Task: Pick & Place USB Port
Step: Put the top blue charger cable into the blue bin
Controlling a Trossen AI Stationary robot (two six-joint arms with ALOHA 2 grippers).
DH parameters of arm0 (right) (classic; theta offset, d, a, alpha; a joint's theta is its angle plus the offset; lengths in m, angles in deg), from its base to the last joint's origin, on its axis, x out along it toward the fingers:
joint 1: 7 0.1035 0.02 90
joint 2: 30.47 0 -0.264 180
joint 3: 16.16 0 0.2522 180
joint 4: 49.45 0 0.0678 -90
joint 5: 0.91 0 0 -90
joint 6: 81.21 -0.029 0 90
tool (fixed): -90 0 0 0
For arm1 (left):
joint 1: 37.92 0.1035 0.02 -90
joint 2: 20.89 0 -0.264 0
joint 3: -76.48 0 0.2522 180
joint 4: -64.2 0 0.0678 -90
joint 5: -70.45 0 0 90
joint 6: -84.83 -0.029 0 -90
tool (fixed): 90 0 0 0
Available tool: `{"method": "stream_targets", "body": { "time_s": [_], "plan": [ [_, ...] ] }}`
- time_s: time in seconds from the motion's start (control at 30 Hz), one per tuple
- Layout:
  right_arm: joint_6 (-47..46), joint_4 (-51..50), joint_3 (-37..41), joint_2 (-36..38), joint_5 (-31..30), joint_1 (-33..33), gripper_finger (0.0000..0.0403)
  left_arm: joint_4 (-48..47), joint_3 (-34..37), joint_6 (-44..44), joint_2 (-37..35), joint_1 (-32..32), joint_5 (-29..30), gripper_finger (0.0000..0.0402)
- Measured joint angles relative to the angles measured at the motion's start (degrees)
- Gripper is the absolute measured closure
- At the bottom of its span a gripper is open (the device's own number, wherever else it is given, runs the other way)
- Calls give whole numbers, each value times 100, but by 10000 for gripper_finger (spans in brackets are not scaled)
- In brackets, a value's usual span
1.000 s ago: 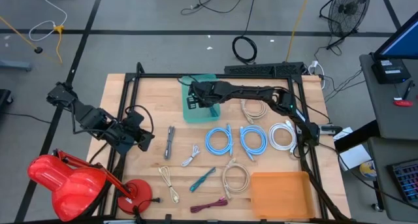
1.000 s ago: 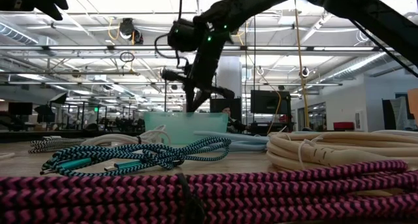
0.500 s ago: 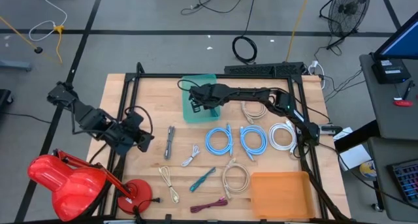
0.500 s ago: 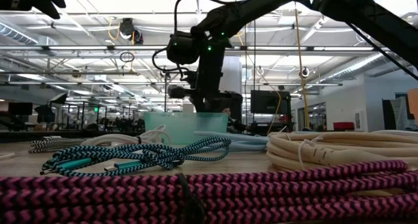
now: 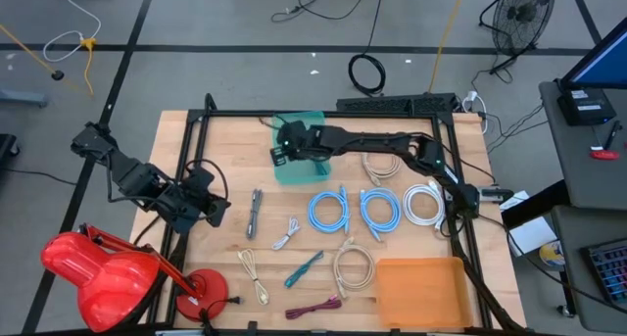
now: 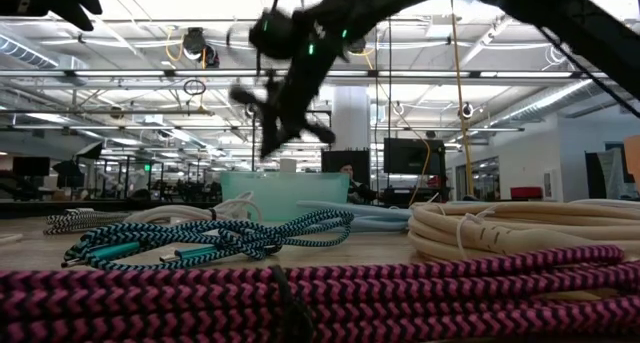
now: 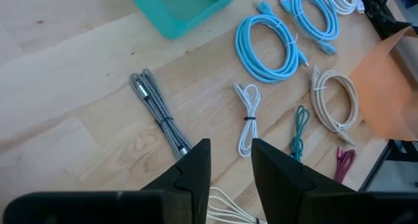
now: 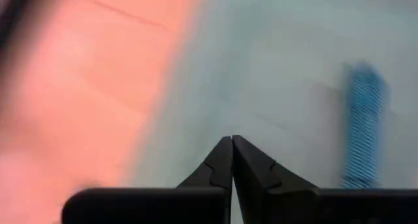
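Hanging over the teal tray [image 5: 294, 169] with fingers pinched shut on nothing, the right gripper [image 5: 281, 146] has maybe dropped one cable in, while many cables [image 5: 329, 211] wait on the table [image 5: 230, 130].

A teal bin [image 5: 294, 169], light-blue cable coils [image 5: 329, 211], a magenta braided cable [image 6: 300, 283] and an orange tray [image 5: 416, 292] lie on the pale wooden table [image 5: 225, 150].
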Motion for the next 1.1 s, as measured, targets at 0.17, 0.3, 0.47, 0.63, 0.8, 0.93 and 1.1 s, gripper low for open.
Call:
{"method": "stream_targets", "body": {
  "time_s": [0.17, 0.3, 0.47, 0.63, 0.8, 0.93, 1.1],
  "plan": [
    [766, 393, -12, 652, 402, 219, 403, -17, 0, -198, -2, 88, 83, 289],
    [1072, -65, -11, 1305, 237, 621, 403, 34, 0, -433, -2, 319, 85, 289],
    [1057, -697, -15, 2015, -738, 1263, 403, 404, 0, -1047, -2, 972, -47, 289],
    [580, -1240, -9, 2517, -1802, 1814, 403, 1425, -2, -2318, 175, 2176, -946, 331],
    [21, -2152, -11, 2803, -2477, 2198, 403, 2645, -2, -3369, 894, 3447, -2376, 393],
    [-704, -3270, -7, 2974, -2754, 2395, 403, 3429, -2, -3746, 1683, 4260, -3172, 399],
    [-1404, -4883, -7, 3222, -3096, 2596, 403, 4112, -2, -3855, 2720, 5061, -3776, 400]
  ]
}}
